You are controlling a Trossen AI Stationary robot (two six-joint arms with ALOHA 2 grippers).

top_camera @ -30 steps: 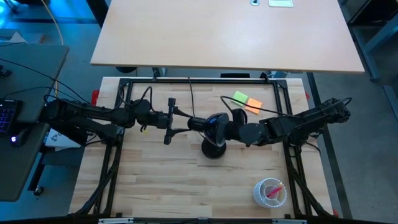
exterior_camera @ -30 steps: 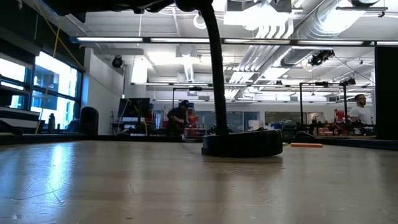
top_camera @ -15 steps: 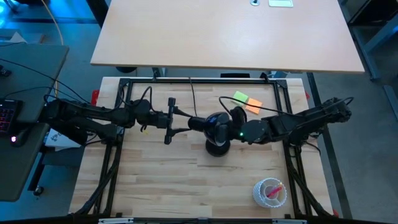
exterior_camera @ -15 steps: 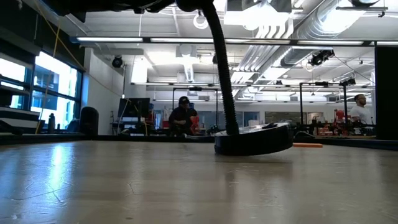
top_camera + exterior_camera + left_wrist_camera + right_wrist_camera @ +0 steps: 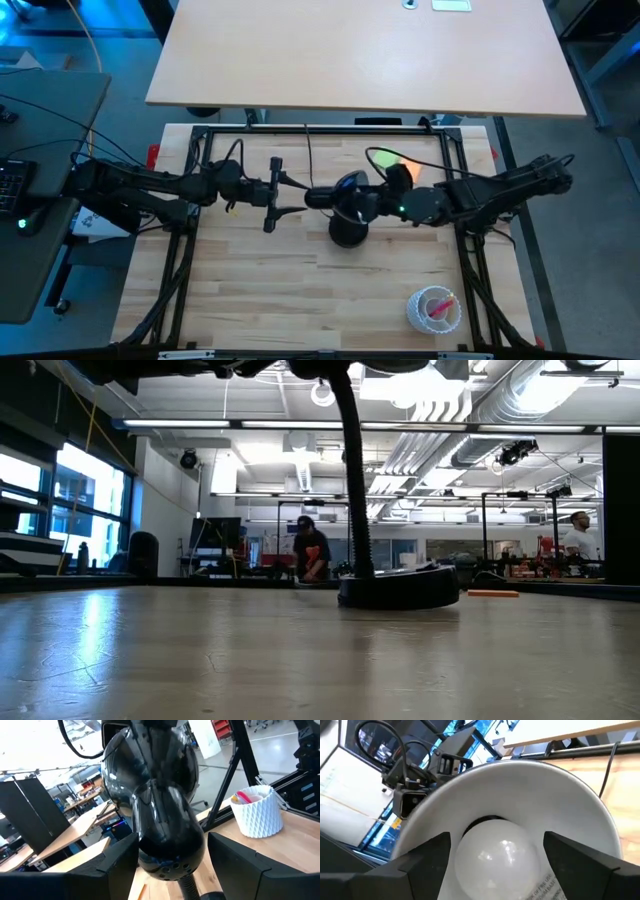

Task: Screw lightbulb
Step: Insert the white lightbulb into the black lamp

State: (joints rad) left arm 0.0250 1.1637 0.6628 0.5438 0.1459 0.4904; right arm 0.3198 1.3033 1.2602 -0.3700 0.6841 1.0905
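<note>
Overhead looks straight down, low camera level across; 2 wrist cameras closely share the lamp head (image 5: 155,805).

**Two dark arms, looped cables**

Both arms are showing matte black, jointed housings. Thin black cables are looping off the left arm (image 5: 150,185) and the right arm (image 5: 500,190). A small green light is glowing at about nine o'clock on the right wrist, possibly an indicator.

Lightbulb (image 5: 499,851) sits inside lamp head (image 5: 520,790), between right hand's (image 5: 495,865) fingers; left hand (image 5: 172,857) flanks head's rear.
</note>
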